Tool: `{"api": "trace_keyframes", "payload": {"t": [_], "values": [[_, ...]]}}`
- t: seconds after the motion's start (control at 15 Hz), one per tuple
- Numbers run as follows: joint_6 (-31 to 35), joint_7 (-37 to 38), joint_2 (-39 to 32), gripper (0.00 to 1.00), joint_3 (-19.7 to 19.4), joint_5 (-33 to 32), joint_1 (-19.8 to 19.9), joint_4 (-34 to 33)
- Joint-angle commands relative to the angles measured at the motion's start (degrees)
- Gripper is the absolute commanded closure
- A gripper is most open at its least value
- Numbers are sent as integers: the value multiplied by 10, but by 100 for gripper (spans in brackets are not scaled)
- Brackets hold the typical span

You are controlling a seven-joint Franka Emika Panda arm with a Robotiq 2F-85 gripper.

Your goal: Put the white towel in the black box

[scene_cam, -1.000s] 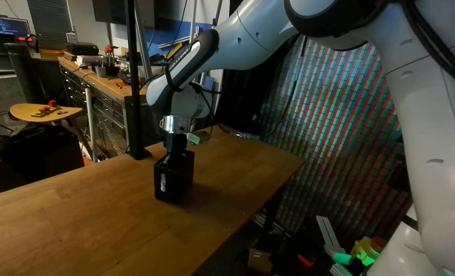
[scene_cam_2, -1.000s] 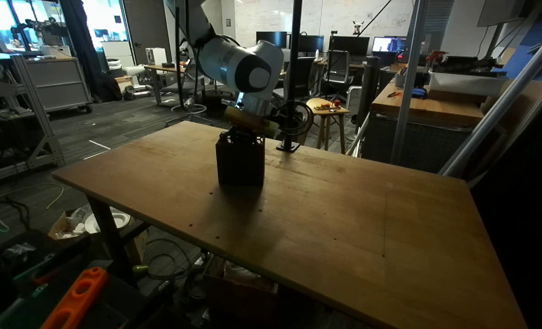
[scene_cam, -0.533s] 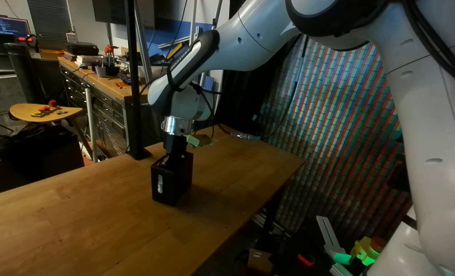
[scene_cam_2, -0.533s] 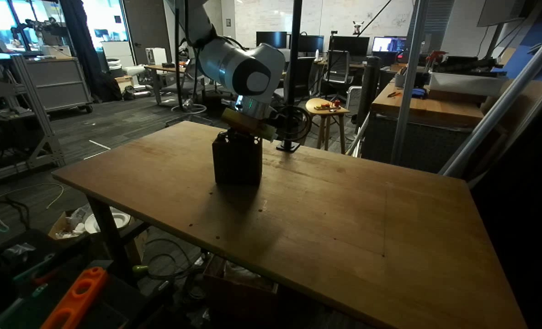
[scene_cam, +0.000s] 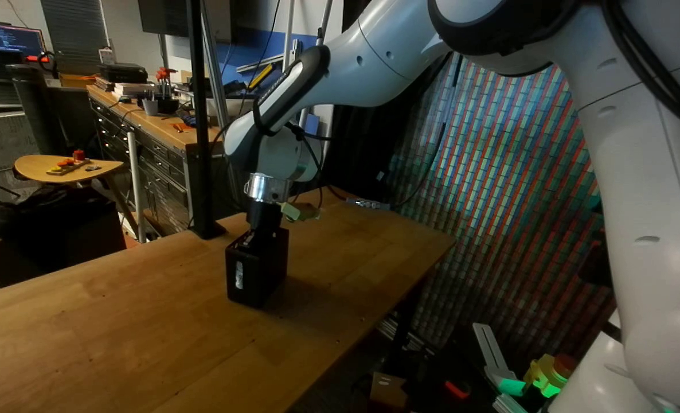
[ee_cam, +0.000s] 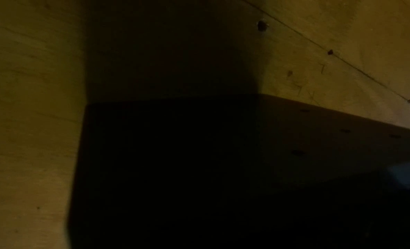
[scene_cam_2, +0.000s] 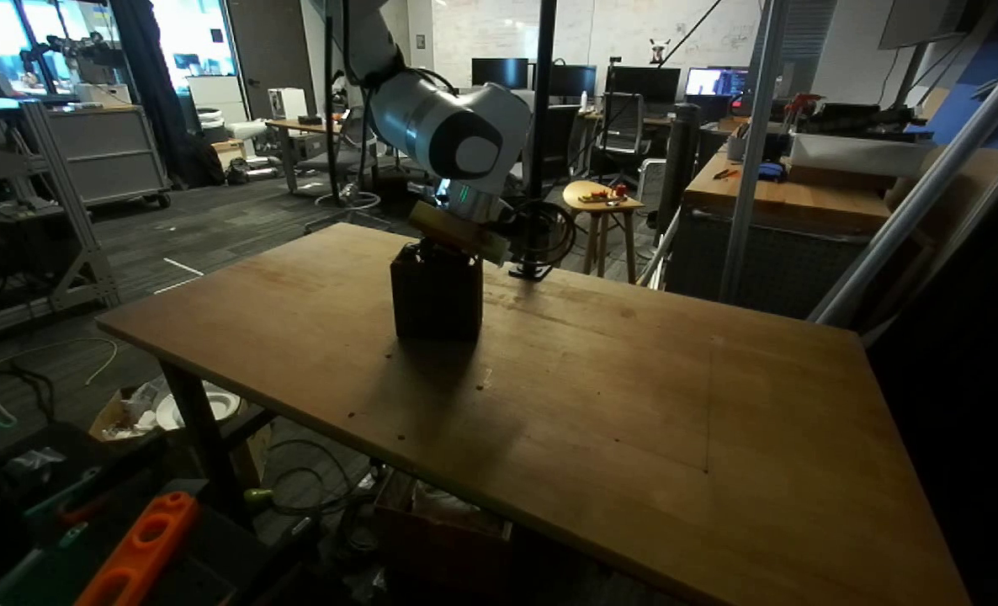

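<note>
1) Black box (scene_cam: 257, 272) stands upright on wooden table (scene_cam: 116, 321), directly below the gripper (scene_cam: 258, 235); same in both exterior views
2) Gripper points down, lower end right at box top, overlapping rim as seen; can't tell how deep it reaches or if it touches a wall
3) Fingertips hidden by box & wrist view v dark, but jaws are shut; can't tell if clamped on sth thin
4) Box inside out of sight, so can't say where towel is
5) In an exterior view, box's narrow side w/ whitish label (scene_cam: 239, 275) shows, gripper body rising straight above
6) In an exterior view, broad dark side of box (scene_cam_2: 437, 299) faces cam, gripper's linkage just above rim, yellowish block (scene_cam_2: 457, 231) tilted on the wrist above that
7) Wrist view: box = big dark shape, lower middle to R edge, w/ shadow (ee_cam: 174, 52) running up across table; pale bluish patch (ee_cam: 408, 173) at R edge, can't tell what
8) Arm (scene_cam: 368, 63) comes in from upper R in an exterior view, bends down to gripper
9) Black pole (scene_cam: 200, 126) stands at table edge, near box but apart from it
10) Bg: stool (scene_cam: 33, 166) w/ small coloured bits (scene_cam: 67, 166) on top, beyond table, well apart from box
</note>
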State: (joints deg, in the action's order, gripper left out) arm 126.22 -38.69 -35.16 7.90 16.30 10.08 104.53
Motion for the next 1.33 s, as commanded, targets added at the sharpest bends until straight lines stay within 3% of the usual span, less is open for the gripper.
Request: {"api": "trace_keyframes", "payload": {"t": [0.0,0.67,1.27], "values": [[16,-17,-21,100,9,14,8,9],[-6,9,52,100,-3,-19,-10,30],[-41,50,182,100,-54,-122,-16,28]]}}
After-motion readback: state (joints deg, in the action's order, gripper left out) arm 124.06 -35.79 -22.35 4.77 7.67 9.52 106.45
